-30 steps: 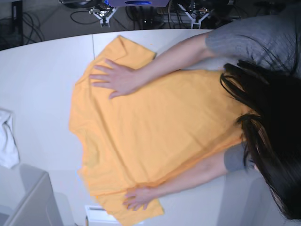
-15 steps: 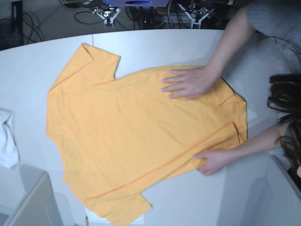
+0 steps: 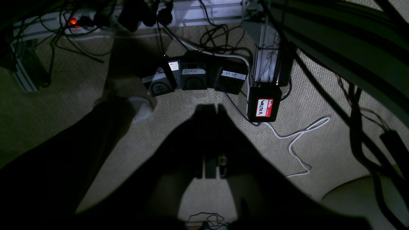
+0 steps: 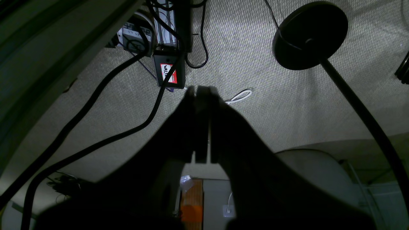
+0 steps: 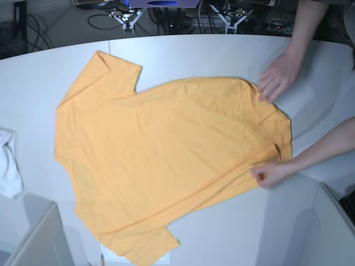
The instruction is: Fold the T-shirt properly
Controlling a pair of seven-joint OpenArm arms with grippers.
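While both arms hang below the table edge, the scene reads:
Left gripper (image 3: 211, 110): fingers pressed together, pinching nothing, aimed at carpet; labelled box (image 3: 264, 107) just right of its tip.
Right gripper (image 4: 201, 91): fingers pressed together, empty, over carpet; lamp base (image 4: 310, 35) up to its right.
T-shirt (image 5: 166, 160): flat on table (image 5: 44, 83), well apart from both grippers; person's hands (image 5: 280, 75) at its hem.
Cloth (image 5: 8, 163): at table's edge.

Crumpled white cloth (image 5: 8, 163) at nine o'clock on the white table (image 5: 33, 88). Beneath, on woven carpet (image 3: 322, 99): three labelled black pedals (image 3: 195, 80), tagged black box (image 3: 264, 104), loose white cable (image 3: 298, 137). Round black stand base (image 4: 310, 35) at one o'clock in the right wrist view.
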